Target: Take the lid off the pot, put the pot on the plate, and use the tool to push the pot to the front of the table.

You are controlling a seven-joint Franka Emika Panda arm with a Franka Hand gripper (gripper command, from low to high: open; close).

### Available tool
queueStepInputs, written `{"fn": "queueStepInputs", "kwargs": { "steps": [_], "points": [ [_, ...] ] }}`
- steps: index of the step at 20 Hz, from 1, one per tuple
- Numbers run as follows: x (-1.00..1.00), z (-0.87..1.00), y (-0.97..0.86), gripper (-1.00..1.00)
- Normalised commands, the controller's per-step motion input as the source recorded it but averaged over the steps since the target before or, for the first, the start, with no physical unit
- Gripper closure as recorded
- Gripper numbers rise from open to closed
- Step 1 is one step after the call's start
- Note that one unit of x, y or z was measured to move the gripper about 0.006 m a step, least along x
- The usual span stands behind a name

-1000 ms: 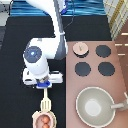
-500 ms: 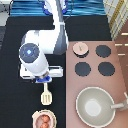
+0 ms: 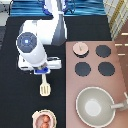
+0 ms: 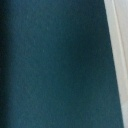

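Hanging over the table (image 3: 15, 90), the gripper (image 3: 43, 72) holds the tool (image 3: 45, 86) by its handle.

Largest first: the plate (image 3: 35, 118) lies well below the gripper toward the exterior view's bottom, with the pot (image 3: 44, 120) set on it. The lid (image 3: 80, 48) rests off to the right of the gripper in the exterior view, on the stove. The tool's long axis runs from the fingers down toward the pot, slotted head leading, short of it.

The claw (image 3: 43, 71) hides the tool's (image 3: 45, 87) handle top. Pot (image 3: 43, 120) and plate (image 3: 35, 117) are cut off at the exterior view's bottom. The wrist view shows blurred desk (image 4: 50, 65) and a pale strip along the right edge.
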Motion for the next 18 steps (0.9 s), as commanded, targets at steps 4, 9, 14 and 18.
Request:
{"fn": "queueStepInputs", "kwargs": {
  "steps": [4, 9, 14, 18],
  "points": [
    [-1.0, -0.71, -0.13, 1.0],
    [-1.0, -0.87, -0.16, 1.0],
    [-1.0, -0.84, -0.24, 1.0],
    [-0.91, 0.17, -0.1, 1.0]
  ]
}}
